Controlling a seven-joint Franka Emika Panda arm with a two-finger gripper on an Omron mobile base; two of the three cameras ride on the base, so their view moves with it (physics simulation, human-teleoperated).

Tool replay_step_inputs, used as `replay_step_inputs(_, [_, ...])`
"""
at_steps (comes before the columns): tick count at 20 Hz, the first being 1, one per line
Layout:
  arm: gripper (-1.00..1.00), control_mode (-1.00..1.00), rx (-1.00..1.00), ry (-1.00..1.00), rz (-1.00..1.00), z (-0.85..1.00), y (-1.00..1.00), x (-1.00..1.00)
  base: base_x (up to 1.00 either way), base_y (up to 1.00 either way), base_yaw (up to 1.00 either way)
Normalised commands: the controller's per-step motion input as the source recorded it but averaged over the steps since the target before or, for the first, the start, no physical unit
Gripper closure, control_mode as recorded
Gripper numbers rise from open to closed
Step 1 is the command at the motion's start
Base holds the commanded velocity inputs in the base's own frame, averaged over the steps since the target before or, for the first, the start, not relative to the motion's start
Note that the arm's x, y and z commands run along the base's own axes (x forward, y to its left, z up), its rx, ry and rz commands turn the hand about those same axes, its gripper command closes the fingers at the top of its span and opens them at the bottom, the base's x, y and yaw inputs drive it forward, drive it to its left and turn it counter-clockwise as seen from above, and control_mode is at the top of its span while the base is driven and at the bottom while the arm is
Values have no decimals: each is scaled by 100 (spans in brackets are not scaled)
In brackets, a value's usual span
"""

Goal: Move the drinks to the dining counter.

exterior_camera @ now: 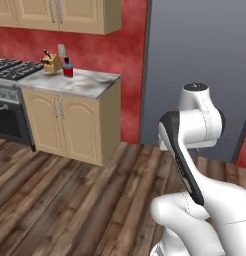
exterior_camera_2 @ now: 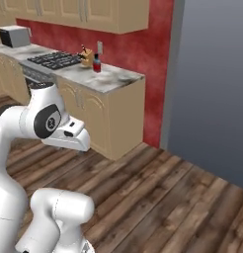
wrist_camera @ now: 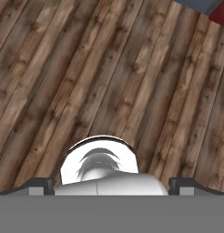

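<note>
The drinks stand at the back of a marble worktop point(exterior_camera: 90, 82) beside a knife block. I make out a blue bottle point(exterior_camera: 68, 67) point(exterior_camera_2: 97, 63) with a red label and a black cap. A separate can I cannot tell apart from it at this distance. My gripper point(wrist_camera: 112, 185) points down at the wooden floor, far from the worktop. Its dark fingertips point(wrist_camera: 41, 184) sit wide apart at the bottom corners of the hand view, open with nothing between them. The dining counter is out of view.
A wooden knife block point(exterior_camera: 52, 63) stands just left of the bottle, and a gas stove point(exterior_camera: 11, 70) adjoins the worktop on the left. A tall grey area point(exterior_camera: 205, 65) fills the right. A microwave point(exterior_camera_2: 14, 35) sits far left. Wooden floor point(exterior_camera: 60, 200) lies between me and the cabinets.
</note>
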Motion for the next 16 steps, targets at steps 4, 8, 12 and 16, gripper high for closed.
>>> replay_step_inputs(4, [-100, 100, 0, 0, 0, 0, 0, 0, 100, -18, -1])
replay_step_inputs(8, [-100, 100, 0, 0, 0, 0, 0, 0, 100, 21, -23])
replay_step_inputs(12, [-100, 100, 0, 0, 0, 0, 0, 0, 100, 39, -27])
replay_step_inputs(16, [-100, 100, 0, 0, 0, 0, 0, 0, 74, 65, -25])
